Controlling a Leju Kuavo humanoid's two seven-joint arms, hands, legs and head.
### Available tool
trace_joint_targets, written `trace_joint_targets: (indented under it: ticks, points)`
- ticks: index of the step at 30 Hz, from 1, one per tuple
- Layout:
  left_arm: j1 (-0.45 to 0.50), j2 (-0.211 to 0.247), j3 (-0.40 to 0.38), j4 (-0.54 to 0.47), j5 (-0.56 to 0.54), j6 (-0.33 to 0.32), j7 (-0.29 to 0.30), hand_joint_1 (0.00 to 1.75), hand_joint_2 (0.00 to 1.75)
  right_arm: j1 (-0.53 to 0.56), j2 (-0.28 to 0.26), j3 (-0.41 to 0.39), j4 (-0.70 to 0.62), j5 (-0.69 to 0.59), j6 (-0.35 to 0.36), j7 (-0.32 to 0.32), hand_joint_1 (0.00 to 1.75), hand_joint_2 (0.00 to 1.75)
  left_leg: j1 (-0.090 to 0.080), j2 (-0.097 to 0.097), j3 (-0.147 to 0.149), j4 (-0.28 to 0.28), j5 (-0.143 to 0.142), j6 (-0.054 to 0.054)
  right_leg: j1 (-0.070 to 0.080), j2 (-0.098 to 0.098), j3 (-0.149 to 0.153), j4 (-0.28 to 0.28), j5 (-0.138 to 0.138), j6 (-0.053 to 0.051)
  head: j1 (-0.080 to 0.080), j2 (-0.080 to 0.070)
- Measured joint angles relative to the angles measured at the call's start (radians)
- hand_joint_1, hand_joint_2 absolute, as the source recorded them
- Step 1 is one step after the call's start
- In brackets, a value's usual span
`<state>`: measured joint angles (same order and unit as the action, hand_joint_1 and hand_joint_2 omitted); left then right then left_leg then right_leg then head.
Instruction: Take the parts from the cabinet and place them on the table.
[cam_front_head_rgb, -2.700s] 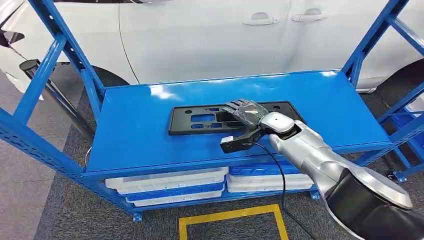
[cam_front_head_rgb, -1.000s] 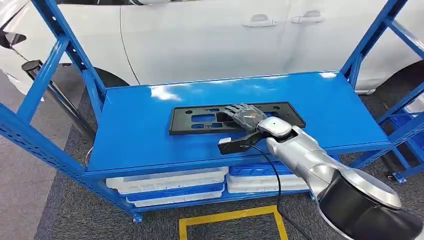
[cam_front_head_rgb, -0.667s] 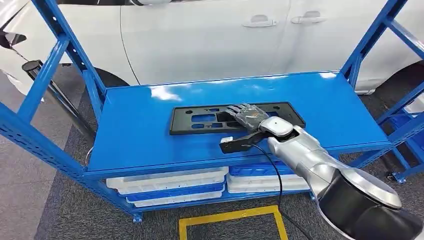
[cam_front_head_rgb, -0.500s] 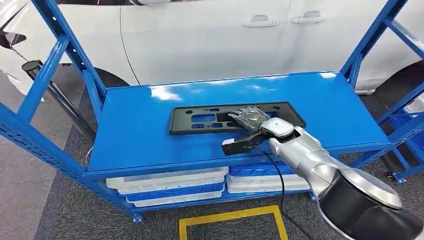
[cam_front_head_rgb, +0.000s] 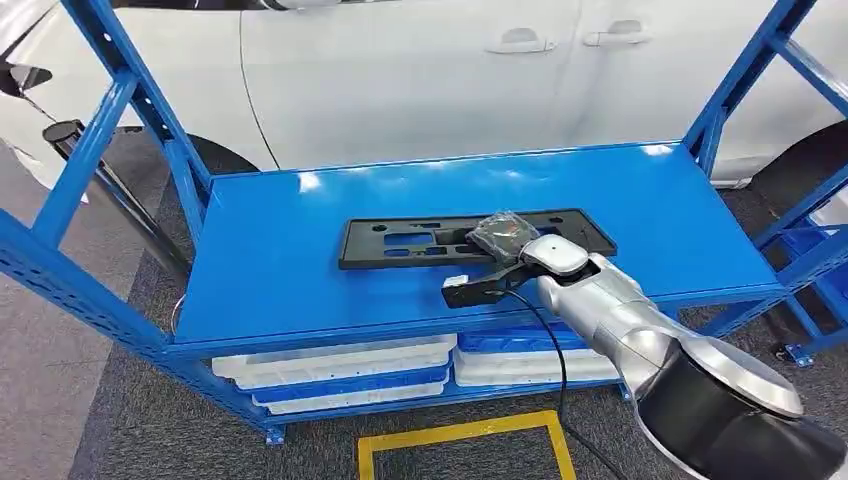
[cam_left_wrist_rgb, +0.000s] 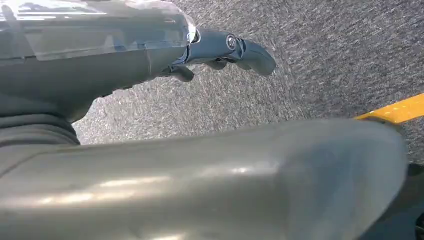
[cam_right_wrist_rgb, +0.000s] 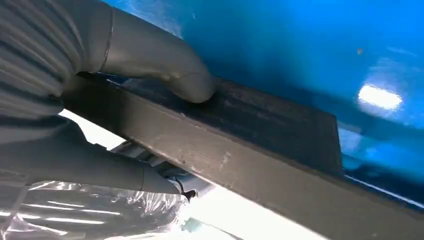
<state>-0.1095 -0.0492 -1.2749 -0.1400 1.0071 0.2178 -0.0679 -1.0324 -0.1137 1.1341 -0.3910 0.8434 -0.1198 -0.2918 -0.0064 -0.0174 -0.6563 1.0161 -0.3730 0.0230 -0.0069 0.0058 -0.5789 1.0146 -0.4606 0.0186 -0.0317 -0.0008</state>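
A long black plastic part (cam_front_head_rgb: 400, 243) with several cut-outs lies across the blue cabinet shelf (cam_front_head_rgb: 270, 270), its near edge raised a little. My right hand (cam_front_head_rgb: 500, 235) grips its right half, fingers curled over the top. In the right wrist view the grey thumb (cam_right_wrist_rgb: 165, 65) presses one face of the black part (cam_right_wrist_rgb: 260, 150) and the fingers lie on the other face. My left hand (cam_left_wrist_rgb: 150, 45) hangs over grey carpet, fingers apart and holding nothing.
Blue uprights (cam_front_head_rgb: 110, 110) frame the shelf on both sides. White and blue trays (cam_front_head_rgb: 340, 370) are stacked on the lower shelf. A white car (cam_front_head_rgb: 420, 70) stands behind. Yellow floor tape (cam_front_head_rgb: 460, 435) marks the carpet in front.
My right hand's fingers have curled down from lying flat and closed on the black part. The part has tipped up at its near edge and shifted slightly right.
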Motion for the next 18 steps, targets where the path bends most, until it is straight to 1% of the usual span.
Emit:
trace_joint_targets:
  ticks: [9,13,18]
  points:
    - [0.000,0.000,0.000,0.000,0.001,-0.002,-0.008,0.00,0.00,0.000,-0.002,0.000,0.000,-0.004,-0.004,-0.012,1.75,1.75,0.000,0.000,0.000,0.000,0.000,0.000,0.000,0.000,0.000,0.000,0.000,0.000,0.000,0.000]
    - [0.000,0.000,-0.001,0.000,0.005,-0.003,-0.011,0.00,0.00,0.000,-0.004,-0.006,-0.001,-0.025,-0.012,-0.024,1.75,1.75,0.000,0.000,0.000,0.000,0.000,0.000,0.000,0.000,0.000,0.000,0.000,0.000,0.000,0.000]
    - [0.000,0.000,-0.001,0.000,0.017,-0.002,-0.012,0.00,0.00,-0.001,-0.015,-0.054,-0.023,-0.116,-0.025,-0.087,1.75,1.75,0.000,0.000,0.000,0.001,0.000,0.000,0.000,0.000,0.000,0.000,0.001,0.001,0.000,0.000]
